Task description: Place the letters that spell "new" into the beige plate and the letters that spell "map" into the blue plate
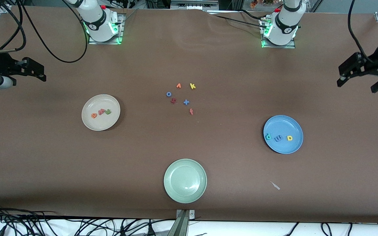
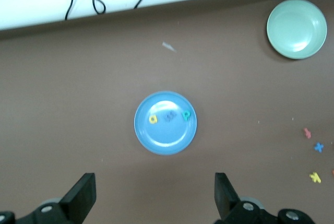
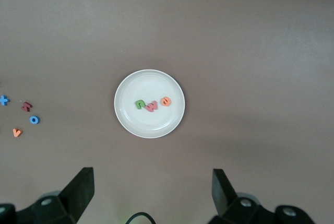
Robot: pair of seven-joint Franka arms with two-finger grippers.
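Leftover letters cluster mid-table: blue o (image 1: 168, 94), orange v (image 1: 178, 86), yellow k (image 1: 192, 86), blue x (image 1: 186, 102), two red pieces. Green n (image 1: 108, 111), red w (image 1: 101, 112) and orange e (image 1: 94, 115) lie in the beige plate (image 1: 90, 124); teal p (image 1: 268, 136), periwinkle m (image 1: 278, 138), yellow a (image 1: 289, 138) in the blue plate (image 1: 284, 149). Nearest the front camera sits the pale green plate (image 1: 171, 190). Left gripper (image 1: 356, 73) and right gripper (image 1: 33, 70) are high above their table ends, fingers spread, holding nothing.

Green n (image 1: 108, 111), red w (image 1: 101, 112), orange e (image 1: 94, 115) lie in the beige plate (image 1: 92, 125); teal p (image 1: 268, 136), periwinkle m (image 1: 278, 138), yellow a (image 1: 289, 138) in the blue plate (image 1: 284, 149).
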